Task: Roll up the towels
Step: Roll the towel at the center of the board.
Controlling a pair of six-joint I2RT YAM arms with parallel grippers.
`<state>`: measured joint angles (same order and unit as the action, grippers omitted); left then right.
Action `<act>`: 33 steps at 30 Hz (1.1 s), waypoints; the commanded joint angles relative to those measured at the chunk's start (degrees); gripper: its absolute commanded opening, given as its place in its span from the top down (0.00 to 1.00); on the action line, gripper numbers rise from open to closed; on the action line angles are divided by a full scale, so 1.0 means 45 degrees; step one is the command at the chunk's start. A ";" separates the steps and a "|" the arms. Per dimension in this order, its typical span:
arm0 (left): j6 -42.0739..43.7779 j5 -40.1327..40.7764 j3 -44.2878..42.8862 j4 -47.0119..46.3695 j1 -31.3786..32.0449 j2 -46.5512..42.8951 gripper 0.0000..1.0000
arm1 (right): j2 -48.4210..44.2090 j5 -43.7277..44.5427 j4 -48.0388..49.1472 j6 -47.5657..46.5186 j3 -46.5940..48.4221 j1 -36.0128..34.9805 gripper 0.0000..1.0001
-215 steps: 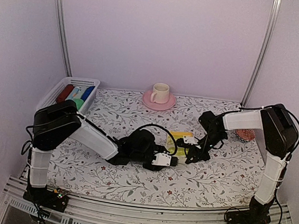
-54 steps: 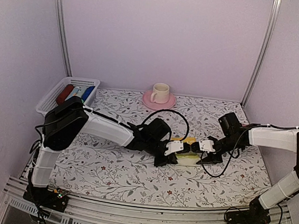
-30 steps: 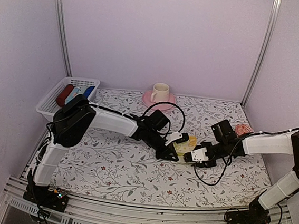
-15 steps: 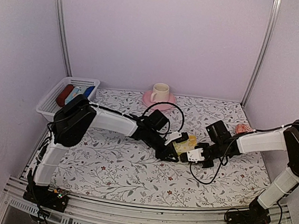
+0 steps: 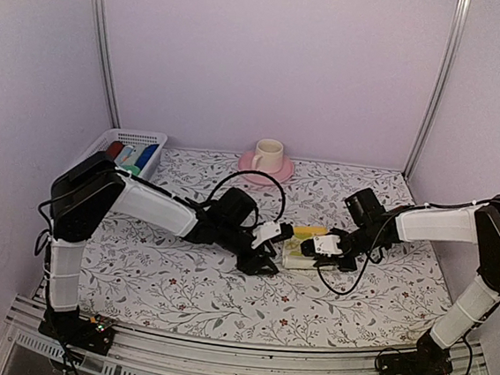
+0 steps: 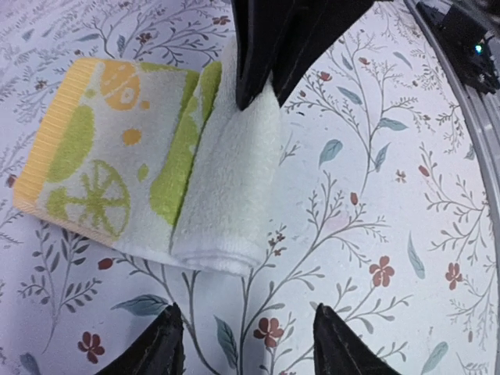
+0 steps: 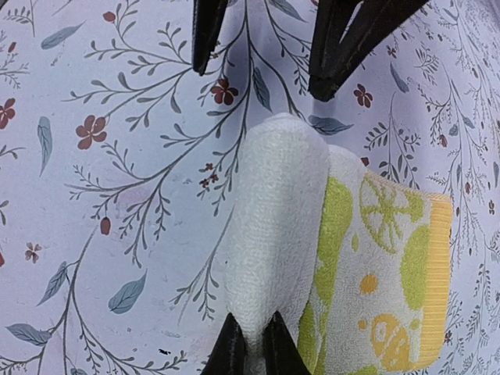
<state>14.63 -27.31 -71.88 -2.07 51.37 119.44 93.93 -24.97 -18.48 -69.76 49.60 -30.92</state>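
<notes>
Lemon-print towel [image 6: 117,168], soft, light and half rolled, lies in the middle of the desk [image 5: 178,291]. It looks likely to unfurl unless held by the roll's thick end. Right tool [image 7: 251,348] is pressed together, pinching that end. The left tool [image 6: 246,351], at the cloth half a second ago, now stands spread, just clear.

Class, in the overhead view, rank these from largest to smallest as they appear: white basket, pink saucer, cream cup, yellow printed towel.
1. White basket.
2. Pink saucer and yellow towel: too alike to rank, and the claws hide part of the towel.
3. Cream cup.
</notes>
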 commanded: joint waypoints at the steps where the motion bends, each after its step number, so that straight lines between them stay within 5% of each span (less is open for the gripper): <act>1: 0.1425 0.2353 0.1382 -0.2763 0.0442 -0.1132 0.42 | 0.0686 -0.1454 -0.1977 0.0248 0.0904 0.0405 0.93; 15: 0.5708 0.5566 0.2108 -0.5276 0.2362 -0.0325 0.42 | 0.3420 -0.3655 -0.5812 0.0425 0.3762 0.1503 0.93; 33: 0.7451 0.6369 0.2776 -0.7061 0.3262 -0.0073 0.42 | 0.5066 -0.4861 -0.9012 -0.0651 0.5471 0.1501 0.94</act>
<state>45.45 0.75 -61.49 -28.60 64.10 119.50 115.07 -43.59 -53.56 -70.46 72.64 -24.21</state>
